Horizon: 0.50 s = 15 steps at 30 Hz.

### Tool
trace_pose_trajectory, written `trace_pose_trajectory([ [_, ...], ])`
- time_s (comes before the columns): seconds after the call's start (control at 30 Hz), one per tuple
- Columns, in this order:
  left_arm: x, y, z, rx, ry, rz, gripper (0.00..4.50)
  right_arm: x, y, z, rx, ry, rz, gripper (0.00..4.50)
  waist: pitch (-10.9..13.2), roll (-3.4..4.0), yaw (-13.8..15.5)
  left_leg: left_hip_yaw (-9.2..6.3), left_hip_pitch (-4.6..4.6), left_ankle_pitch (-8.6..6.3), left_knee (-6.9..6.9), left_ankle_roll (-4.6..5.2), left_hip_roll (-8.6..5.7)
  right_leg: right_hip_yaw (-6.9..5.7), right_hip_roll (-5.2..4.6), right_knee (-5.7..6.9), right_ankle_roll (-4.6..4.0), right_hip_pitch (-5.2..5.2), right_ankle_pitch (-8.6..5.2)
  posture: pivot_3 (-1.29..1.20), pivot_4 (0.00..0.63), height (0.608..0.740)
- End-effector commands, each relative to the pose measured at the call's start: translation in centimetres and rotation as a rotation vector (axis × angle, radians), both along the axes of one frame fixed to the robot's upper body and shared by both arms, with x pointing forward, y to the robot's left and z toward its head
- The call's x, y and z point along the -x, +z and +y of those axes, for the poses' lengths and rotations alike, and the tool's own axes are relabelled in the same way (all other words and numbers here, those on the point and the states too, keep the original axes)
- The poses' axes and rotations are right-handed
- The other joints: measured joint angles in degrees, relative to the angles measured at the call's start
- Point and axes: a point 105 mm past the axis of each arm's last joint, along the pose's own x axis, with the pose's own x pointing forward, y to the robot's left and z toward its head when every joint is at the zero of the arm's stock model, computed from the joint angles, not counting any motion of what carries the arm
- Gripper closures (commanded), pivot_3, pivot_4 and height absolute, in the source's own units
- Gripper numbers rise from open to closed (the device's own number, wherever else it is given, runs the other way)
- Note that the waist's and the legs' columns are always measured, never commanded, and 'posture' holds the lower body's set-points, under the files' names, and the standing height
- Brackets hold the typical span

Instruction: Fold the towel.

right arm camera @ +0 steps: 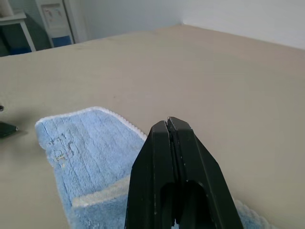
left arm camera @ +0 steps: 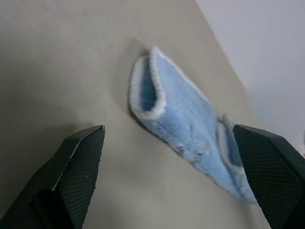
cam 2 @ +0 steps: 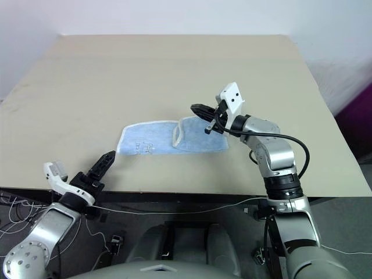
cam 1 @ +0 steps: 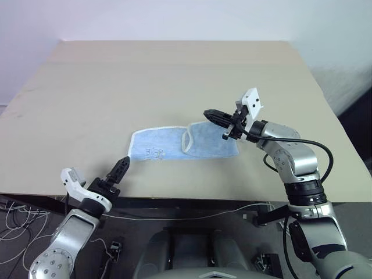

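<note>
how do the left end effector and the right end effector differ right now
The left end effector is open, fingers spread wide; the right end effector is shut, fingers pressed together. The left sits near the table's front edge, off the towel; the right hangs above the towel's right part. Both are empty, with black fingers.

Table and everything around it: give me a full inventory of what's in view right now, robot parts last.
towel: one, light blue with whitish edging, lying on the table's near half, its right part folded over onto the rest.
table: one, beige, spanning the middle of the head views.
cables: several, white and black, on the floor below the table's near edge at the left.
left gripper: one, black fingers, open, at the near edge of the table, left of the towel.
right gripper: one, black fingers, shut on nothing, raised over the towel's right end.
</note>
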Motion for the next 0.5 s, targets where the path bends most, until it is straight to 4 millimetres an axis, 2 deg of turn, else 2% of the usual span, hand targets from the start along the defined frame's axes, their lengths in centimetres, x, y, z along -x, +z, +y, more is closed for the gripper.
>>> trace_pose_trajectory([
  [0.03, -1.1, -0.2, -1.2, 0.041, -0.022, 0.053, 0.0, 0.3, 1.7, 0.1, -0.014, 0.014, -0.066, 4.48, 0.0, 0.0, 0.1, 0.0, 0.0, 0.0, 0.0, 0.0, -0.01, -0.01, 0.01, 0.0, 0.0, 0.01, 0.0, 0.0, 0.15, 0.74],
  [0.17, -2.1, -1.4, -1.7, 0.043, -0.042, 0.124, 0.0, 0.5, 1.8, 0.0, -0.022, 0.006, -0.07, 4.48, 0.0, 0.03, 0.0, 0.01, 0.01, 0.0, -0.01, 0.0, -0.04, 0.0, 0.07, 0.0, 0.0, 0.0, 0.0, 0.0, 0.15, 0.74],
  [0.3, -3.3, -2.1, -1.0, 0.108, 0.007, 0.174, 0.0, 0.5, 1.8, -0.3, -0.031, -0.018, -0.074, 4.48, -0.1, 0.09, 0.4, -0.02, 0.07, 0.02, 0.02, -0.02, -0.06, -0.05, 0.06, 0.02, 0.0, 0.1, 0.0, 0.0, 0.15, 0.74],
  [0.5, -4.7, -1.9, -1.7, 0.13, -0.008, 0.175, 0.0, 0.9, 1.3, -0.7, -0.028, -0.044, -0.072, 4.48, -0.1, 0.12, 1.2, -0.04, 0.32, 0.02, 0.02, -0.01, -0.08, -0.07, 0.05, -0.01, 0.0, 0.4, 0.0, 0.0, 0.15, 0.74],
])
